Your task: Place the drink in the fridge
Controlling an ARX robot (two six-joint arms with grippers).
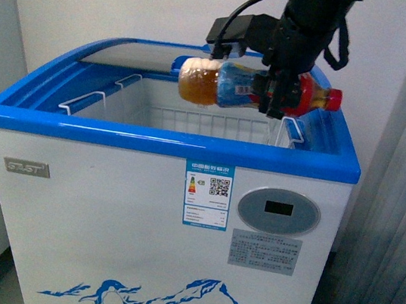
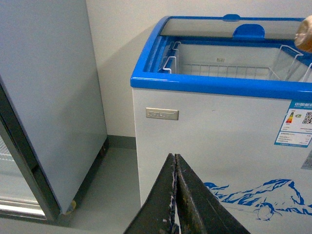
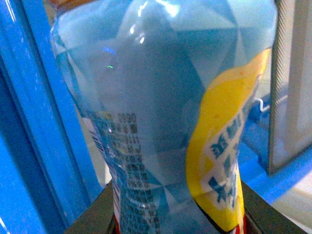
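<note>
Right tool [image 1: 279, 94] is clamping the drink [image 1: 221, 83] around its label, toward the neck end. The bottle is lying horizontal in the air above the open top of the fridge [image 1: 166, 145], toward its right side. Left tool [image 2: 174, 195] is hanging low in front of the fridge's white face, fingers pressed together, gripping nothing.

Risks, as I am judging them:
- The grip is sitting off-centre (the liquid-filled base is sticking out to the left), so the bottle could be pivoting in the pads on the way down.
- The red cap [image 1: 334, 100] is appearing, in the front view, to hover about over the right blue rim, so a straight drop could be catching cap on rim.
- The wire basket [image 1: 199, 124] has an edge running just beneath the tool, which is another snag point.

Room:
- The opening is lying wide to the left of the bottle.
- The glass lid [image 1: 122, 54] is sitting slid to the back, out of the path.
- Shifting leftward before lowering is looking safer.
- The grey cabinet [image 2: 48, 87] is standing well apart on the left and is not interfering.
</note>
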